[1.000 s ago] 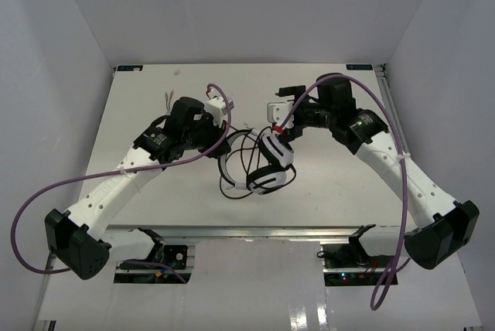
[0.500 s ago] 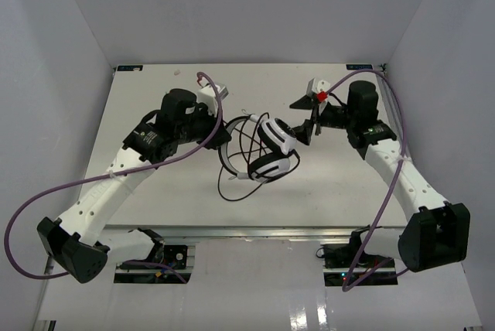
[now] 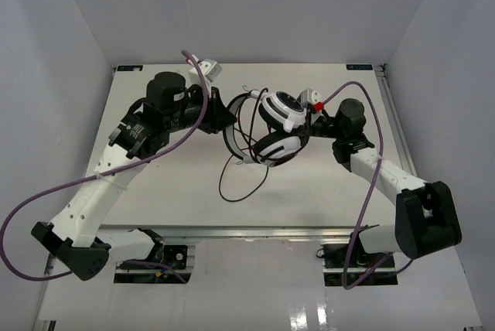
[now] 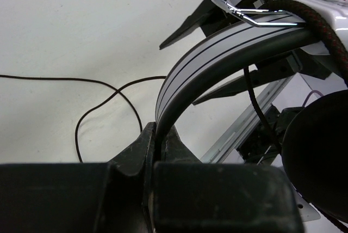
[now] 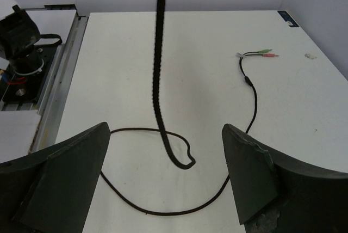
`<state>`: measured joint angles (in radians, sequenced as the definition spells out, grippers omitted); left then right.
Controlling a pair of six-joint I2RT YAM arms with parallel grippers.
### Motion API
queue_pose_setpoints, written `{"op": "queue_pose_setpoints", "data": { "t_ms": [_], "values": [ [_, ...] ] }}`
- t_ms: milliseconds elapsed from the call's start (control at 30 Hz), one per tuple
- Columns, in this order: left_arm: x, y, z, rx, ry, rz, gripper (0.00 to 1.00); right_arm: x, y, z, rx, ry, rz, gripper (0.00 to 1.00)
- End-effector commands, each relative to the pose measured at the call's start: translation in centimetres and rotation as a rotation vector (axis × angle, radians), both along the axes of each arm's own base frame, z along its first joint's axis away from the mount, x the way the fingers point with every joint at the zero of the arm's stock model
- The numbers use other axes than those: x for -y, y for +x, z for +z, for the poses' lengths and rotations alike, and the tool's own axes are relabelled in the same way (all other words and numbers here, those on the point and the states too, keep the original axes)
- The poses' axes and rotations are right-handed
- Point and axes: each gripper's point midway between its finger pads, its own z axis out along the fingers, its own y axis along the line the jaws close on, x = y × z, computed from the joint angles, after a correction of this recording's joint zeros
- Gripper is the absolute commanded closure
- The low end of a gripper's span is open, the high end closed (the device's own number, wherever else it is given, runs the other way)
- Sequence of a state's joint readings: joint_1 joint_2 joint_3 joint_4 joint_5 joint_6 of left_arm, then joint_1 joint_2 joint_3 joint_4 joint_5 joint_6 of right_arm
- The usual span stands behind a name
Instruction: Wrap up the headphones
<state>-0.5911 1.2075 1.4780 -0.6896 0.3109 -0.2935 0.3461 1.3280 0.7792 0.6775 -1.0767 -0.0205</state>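
Note:
The headphones [image 3: 278,126] hang in the air over the middle of the table, white headband [image 3: 230,126] to the left, the two round earcups stacked to the right. My left gripper [image 3: 220,118] is shut on the headband [image 4: 185,69], whose edge is pinched between the jaws [image 4: 157,135]. The thin black cable [image 3: 236,180] drops from the headphones and loops on the table. My right gripper [image 3: 308,121] stands open just right of the earcups, holding nothing. In the right wrist view the braided cable [image 5: 160,69] hangs between the open fingers [image 5: 70,173], and the coloured plugs [image 5: 262,53] lie on the table.
White enclosure walls close in the table on three sides. An aluminium rail [image 5: 60,80] runs along the table's near edge, with electronics [image 5: 22,42] beyond it. Thick purple robot cables [image 3: 46,192] trail from both arms.
My left arm has lifted the headphones almost straight up. My right arm has folded in, its gripper now open and close beside the earcups.

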Motion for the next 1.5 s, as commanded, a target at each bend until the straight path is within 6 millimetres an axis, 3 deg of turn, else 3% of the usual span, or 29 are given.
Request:
{"op": "queue_pose_setpoints", "data": {
  "t_ms": [0,67,167,267,367,500,667,833,1100,1233,1400,1467],
  "values": [
    [0.8,-1.0,5.1,0.047,-0.136,-0.037,1.0,-1.3,1.4,1.3,0.027,0.085,0.003,0.1],
    [1.0,-1.1,6.0,0.056,-0.155,-0.04,1.0,-2.5,1.0,1.8,0.024,0.114,0.042,0.09],
    [1.1,-0.4,7.5,0.069,-0.18,-0.017,1.0,-4.3,-0.3,0.4,-0.06,0.149,0.087,0.05],
    [1.0,0.5,9.8,0.1,-0.214,0.026,1.0,-4.9,-1.9,-1.0,-0.113,0.204,0.092,0.04],
    [1.0,1.8,12.1,0.122,-0.252,0.083,1.0,-5.3,-2.0,-2.1,-0.191,0.238,0.067,0.02],
    [1.5,3.5,13.6,0.114,-0.285,0.133,1.0,-6.4,-2.4,-2.3,-0.264,0.284,0.073,0.0],
    [1.5,4.2,15.6,0.128,-0.322,0.16,1.0,-7.9,-3.5,-1.0,-0.279,0.342,0.122,0.0],
    [1.6,4.5,15.8,0.117,-0.321,0.17,1.0,-7.8,-2.3,-0.6,-0.276,0.372,0.051,0.01],
    [1.8,4.6,15.4,0.103,-0.319,0.167,1.0,-8.1,2.8,-4.6,-0.324,0.256,-0.192,0.04],
    [1.7,4.6,15.5,0.102,-0.322,0.169,1.0,-9.6,4.4,-5.1,-0.379,0.253,-0.182,0.04],
    [1.5,4.2,15.9,0.102,-0.34,0.174,1.0,-12.0,4.4,-4.8,-0.408,0.265,-0.098,0.02],
    [1.3,4.1,16.0,0.1,-0.352,0.18,1.0,-13.1,4.4,-6.8,-0.434,0.208,-0.101,0.13]
  ]
}}
